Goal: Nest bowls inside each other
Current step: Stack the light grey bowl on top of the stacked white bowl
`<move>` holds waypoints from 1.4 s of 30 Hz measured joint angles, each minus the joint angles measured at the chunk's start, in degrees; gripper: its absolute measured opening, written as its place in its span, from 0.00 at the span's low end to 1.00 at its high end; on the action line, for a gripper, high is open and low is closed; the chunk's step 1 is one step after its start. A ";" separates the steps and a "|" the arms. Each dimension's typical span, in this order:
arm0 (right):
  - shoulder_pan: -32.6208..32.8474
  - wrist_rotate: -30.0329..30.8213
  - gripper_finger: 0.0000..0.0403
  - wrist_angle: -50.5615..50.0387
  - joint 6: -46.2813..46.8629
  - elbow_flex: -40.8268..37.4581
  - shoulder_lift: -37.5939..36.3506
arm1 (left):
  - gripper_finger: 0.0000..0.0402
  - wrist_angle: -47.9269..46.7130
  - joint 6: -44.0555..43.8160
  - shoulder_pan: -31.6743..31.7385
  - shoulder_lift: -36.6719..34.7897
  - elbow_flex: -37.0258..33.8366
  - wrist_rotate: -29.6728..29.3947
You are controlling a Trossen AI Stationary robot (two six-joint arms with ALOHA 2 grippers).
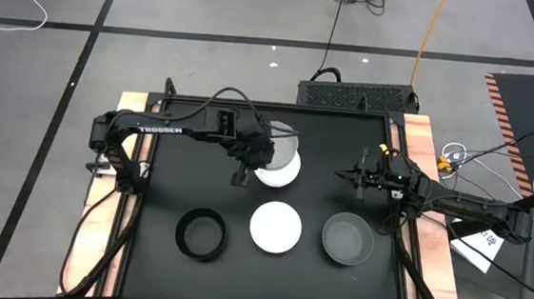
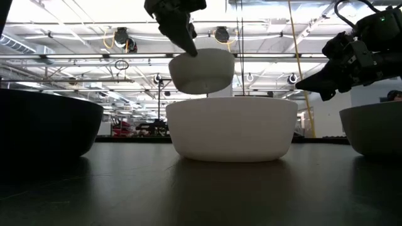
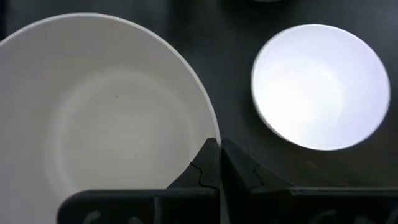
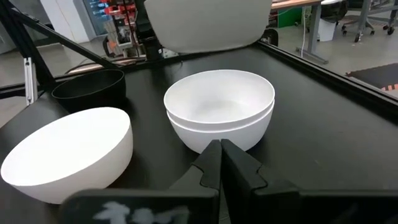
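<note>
My left gripper (image 1: 250,156) is shut on a white bowl (image 2: 202,70), held in the air above two nested white bowls (image 4: 219,115) that rest by their base on the black table at the far middle. A single white bowl (image 1: 275,227), a black bowl (image 1: 200,233) and a grey bowl (image 1: 348,239) stand in a row near the front. My right gripper (image 1: 344,175) is shut and empty, hovering to the right of the nested bowls. My left gripper holds the white bowl by its rim (image 3: 210,138), one finger inside the bowl and one outside. The fingers come from above, slanting down (image 2: 183,37). The bowl is lifted clear and hangs nearly level with its mouth up, over the nested bowls.
The black table has raised rails along its edges (image 1: 394,179). Another white bowl (image 3: 320,84) stands on the table beside the held one in the left wrist view. Bare table lies between the bowl row and the far pair, and at the far left.
</note>
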 joint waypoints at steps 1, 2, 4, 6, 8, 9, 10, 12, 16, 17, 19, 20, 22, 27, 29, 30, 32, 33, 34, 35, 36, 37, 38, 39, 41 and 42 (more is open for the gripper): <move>0.01 0.00 0.00 0.00 0.00 -0.01 -0.01 | 0.00 -0.17 0.65 0.02 0.02 0.00 0.92; 0.01 0.01 0.00 0.00 0.00 -0.02 0.00 | 0.00 -0.22 1.38 0.02 0.02 0.00 1.75; 0.01 0.02 0.00 0.04 0.00 -0.02 -0.02 | 0.00 -0.04 3.24 -0.22 0.02 0.00 3.73; 0.02 0.02 0.00 0.04 0.00 -0.02 0.00 | 0.00 -0.01 5.44 -0.88 0.20 -0.04 5.31; 0.00 0.02 0.00 0.04 0.00 -0.01 0.00 | 0.00 -0.45 8.01 -1.67 0.69 -0.10 7.25; 0.02 0.02 0.00 0.04 0.00 -0.02 0.00 | 0.00 -0.96 8.81 -2.09 0.82 -0.21 7.72; 0.01 0.02 0.00 0.04 0.00 -0.02 0.00 | 0.00 -1.11 8.99 -2.47 1.08 -0.24 7.69; 0.02 0.02 0.00 0.03 0.00 -0.02 0.00 | 0.00 0.57 9.03 -3.18 2.24 -0.09 7.70; 0.00 0.02 0.00 0.02 0.00 -0.02 0.07 | 0.00 0.62 8.76 -3.26 4.96 -0.22 6.19; 0.00 0.02 0.00 0.06 0.02 -0.02 0.10 | 0.00 0.84 8.75 -3.16 5.62 -0.22 5.31; 0.02 0.02 0.00 0.18 0.02 -0.02 0.34 | 0.00 0.26 8.64 -3.01 7.01 -0.22 3.10; 0.02 0.02 0.00 -0.05 0.02 -0.02 0.38 | 0.00 0.22 8.67 -2.99 7.63 -0.22 2.37; 0.02 0.02 0.00 -0.06 0.02 -0.02 0.67 | 0.00 0.61 8.82 -2.89 8.96 -0.22 1.36; 0.00 0.02 0.00 -0.20 0.00 -0.02 1.07 | 0.00 0.46 9.59 -2.27 10.11 -0.20 0.33; 0.02 0.02 0.00 -0.20 -0.17 -0.02 1.24 | 0.00 0.84 9.80 -2.06 10.14 -0.22 0.35; 0.02 0.02 0.00 -0.20 -0.23 -0.02 1.26 | 0.00 1.30 9.80 -1.88 10.03 -0.22 0.35; 0.01 0.02 0.00 -0.20 -0.53 -0.02 1.31 | 0.00 1.96 9.80 -1.61 9.62 -0.22 0.49; 0.01 0.02 0.00 -0.20 -0.62 -0.02 1.31 | 0.00 2.21 9.82 -1.47 9.47 -0.22 0.81; 0.00 0.02 0.00 -0.19 -0.68 -0.02 1.31 | 0.00 2.51 9.81 -1.34 9.42 -0.21 1.37; 0.00 0.02 0.00 -0.19 -0.84 -0.02 1.31 | 0.00 2.72 9.78 -1.16 9.42 -0.20 2.11; 0.00 0.02 0.00 -0.20 -0.96 -0.02 1.31 | 0.00 2.63 9.70 -1.05 9.43 -0.20 2.50; 0.02 0.02 0.00 -0.20 -1.03 -0.02 1.31 | 0.00 2.52 9.54 -1.01 9.50 -0.22 2.67; 0.01 0.02 0.00 -0.20 -1.05 -0.02 1.31 | 0.00 2.69 9.54 -1.01 9.64 -0.22 2.93; 0.02 0.02 0.00 -0.20 -1.05 -0.02 1.31 | 0.00 3.19 9.54 -1.01 9.80 -0.22 3.29; 0.02 0.02 0.00 -0.19 -1.05 -0.02 1.31 | 0.00 3.47 9.52 -1.01 9.90 -0.22 4.01; 0.02 0.02 0.00 -0.20 -1.05 -0.02 1.31 | 0.00 3.45 9.52 -1.01 9.90 -0.22 4.39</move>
